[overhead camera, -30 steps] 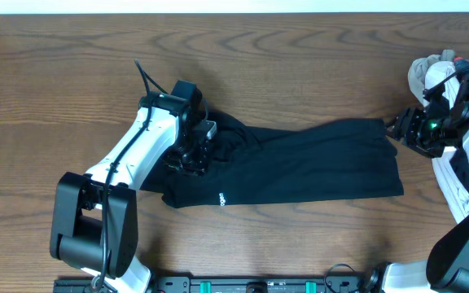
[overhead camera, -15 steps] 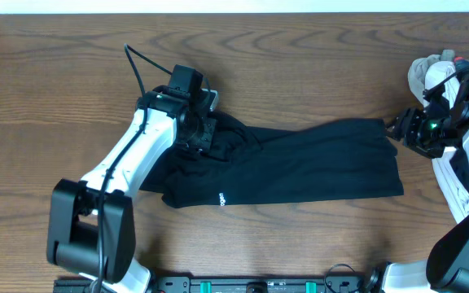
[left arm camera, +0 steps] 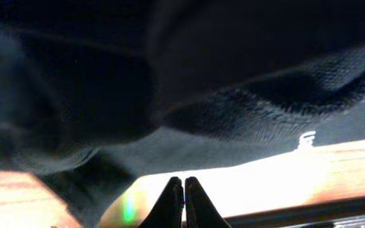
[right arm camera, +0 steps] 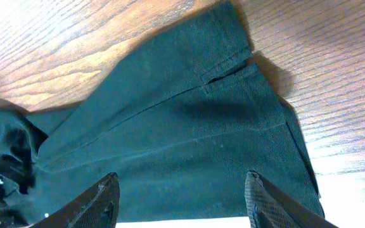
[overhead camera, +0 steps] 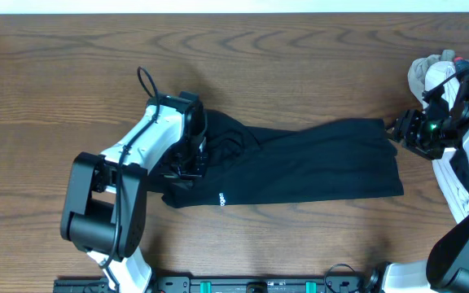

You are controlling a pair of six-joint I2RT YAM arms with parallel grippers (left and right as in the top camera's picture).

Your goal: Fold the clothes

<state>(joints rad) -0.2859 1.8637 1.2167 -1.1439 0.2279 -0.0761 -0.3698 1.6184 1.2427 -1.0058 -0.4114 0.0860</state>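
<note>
Lying limp, the black shirt point(overhead camera: 316, 167) is looking soft, light and best pinched at its corners, while the left gripper point(left arm camera: 184, 185) is sitting closed and empty, the right gripper point(right arm camera: 181, 191) gaping wide.

The overhead view looks straight down on the whole counter point(overhead camera: 316, 65), the left wrist view sits pressed close against the black shirt point(left arm camera: 170, 76), and the right wrist view takes in that shirt from farther back.
</note>
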